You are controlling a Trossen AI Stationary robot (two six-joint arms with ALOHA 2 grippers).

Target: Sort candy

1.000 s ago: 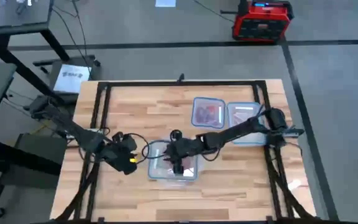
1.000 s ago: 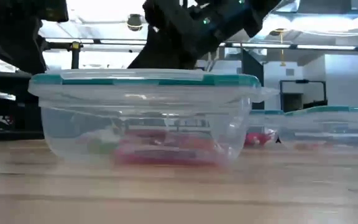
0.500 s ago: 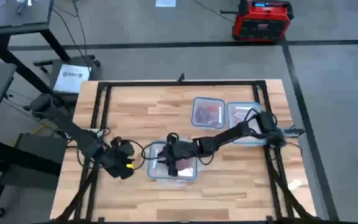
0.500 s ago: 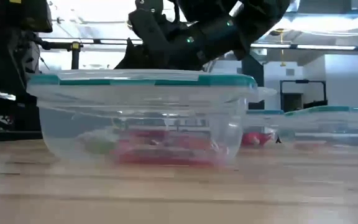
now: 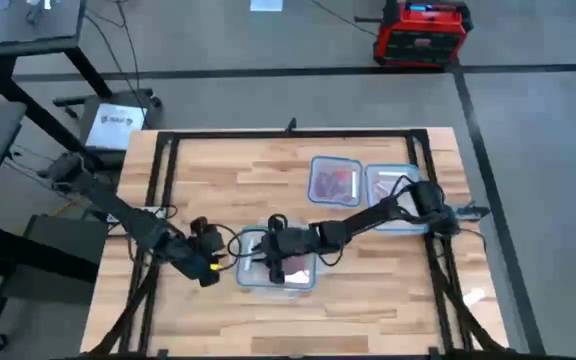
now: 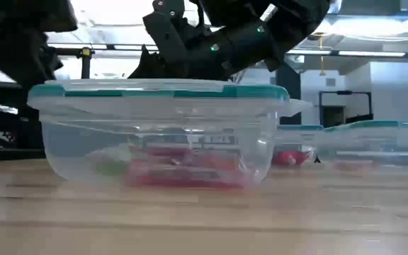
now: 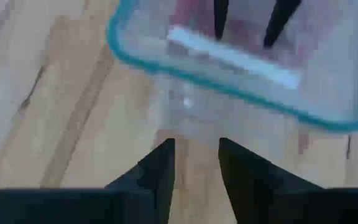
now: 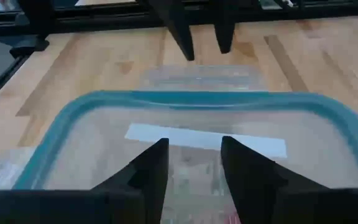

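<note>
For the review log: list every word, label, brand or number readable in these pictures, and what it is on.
None can be read.
White sheet on the floor by the table: dark print, too small.
White strip on the front tub: looks blank.
Red case on the floor: no legible marking.

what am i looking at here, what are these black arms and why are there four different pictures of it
Two robot arms work at a wooden table, sorting candy. One picture looks down from above, one sits level with the tabletop, and two come from cameras on the arms' wrists.

Three clear tubs with bluish rims stand on the table. The front tub holds red candy; two more tubs stand farther back.

The right end effector hangs over the front tub, fingers apart, holding nothing. The left end effector waits beside that tub, also open and empty, its fingers pointing at the rim.
</note>
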